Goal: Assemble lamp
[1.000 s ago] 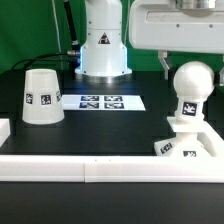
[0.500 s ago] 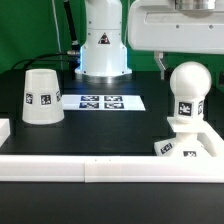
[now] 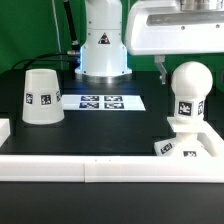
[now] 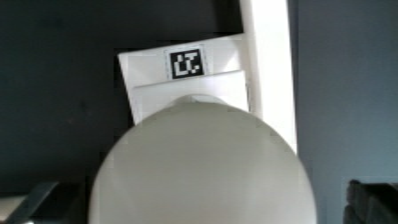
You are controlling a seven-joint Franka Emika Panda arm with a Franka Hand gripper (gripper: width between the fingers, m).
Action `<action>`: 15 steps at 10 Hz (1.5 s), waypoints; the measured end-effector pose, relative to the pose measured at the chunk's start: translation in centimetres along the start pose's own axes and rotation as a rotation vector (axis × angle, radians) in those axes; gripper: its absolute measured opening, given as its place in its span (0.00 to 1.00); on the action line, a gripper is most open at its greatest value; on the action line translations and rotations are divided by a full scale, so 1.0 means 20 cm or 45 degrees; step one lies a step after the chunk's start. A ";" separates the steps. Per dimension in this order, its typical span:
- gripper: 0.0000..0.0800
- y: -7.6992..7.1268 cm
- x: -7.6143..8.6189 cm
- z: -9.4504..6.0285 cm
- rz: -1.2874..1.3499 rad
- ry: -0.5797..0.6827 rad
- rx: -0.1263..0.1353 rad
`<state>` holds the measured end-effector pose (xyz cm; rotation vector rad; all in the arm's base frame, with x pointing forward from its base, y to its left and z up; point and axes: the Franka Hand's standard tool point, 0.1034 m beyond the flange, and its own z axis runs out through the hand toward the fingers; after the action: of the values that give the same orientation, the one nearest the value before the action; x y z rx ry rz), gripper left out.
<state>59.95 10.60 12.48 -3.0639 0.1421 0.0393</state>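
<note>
We see the gripper (image 3: 190, 70) hanging at the exterior view's right, its fingers (image 4: 27, 208) spread apart and clamped on nothing. Over at the exterior view's left sits the shade (image 3: 42, 97), mouth down and well apart from the action. Now the key line-up: the bulb (image 3: 190, 85) stands straight below the gripper, long axis upright, a finger to either side of its round top and, as far as we can tell, not touching. Its neck runs down onto the base (image 3: 178, 148), at the near right. We reckon any squeeze here goes across that upright axis, and any lift straight along it.
</note>
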 end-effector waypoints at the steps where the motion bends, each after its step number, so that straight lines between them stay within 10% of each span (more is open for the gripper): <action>1: 0.87 0.00 0.00 0.00 -0.079 0.000 0.000; 15: 0.87 0.01 0.03 0.00 -1.429 0.023 -0.053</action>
<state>60.58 10.42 12.49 -2.7034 -1.5276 -0.0518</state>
